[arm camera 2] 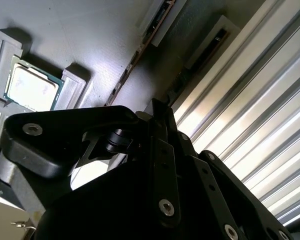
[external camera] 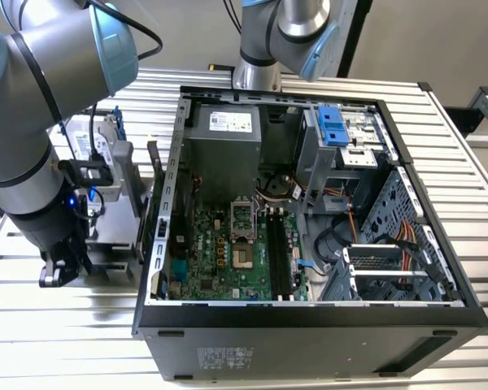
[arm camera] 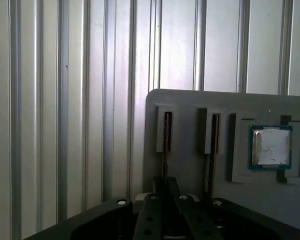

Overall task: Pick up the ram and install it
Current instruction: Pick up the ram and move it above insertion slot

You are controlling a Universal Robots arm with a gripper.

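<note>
Listing outward from the wrist.

- Gripper (arm camera: 165, 186): low at the near edge of the grey parts holder (arm camera: 190, 102), in line with the holder's outermost slot. How far the jaws stand apart cannot be told, nor whether they touch anything.
- Ram (arm camera: 167, 132): thin dark stick on edge in that outermost slot, probably so its upper edge is free for a pinch from above. It sits in the holder, not lifted.
- Second stick (arm camera: 213, 132): same pose, one slot further in on the holder.
- Processor chip (arm camera: 270, 146): flat in a square recess of the holder, beyond the second stick.
- Worktop (arm camera: 65, 100): ribbed metal, carrying the holder.
- Hard drive (external camera: 98, 145): upright at the holder's end away from the gripper.
- Computer case (external camera: 309, 329): beside the holder, side panel off. Its long black slots (external camera: 281, 252) appear empty, presumably left exposed to take the ram.
</note>
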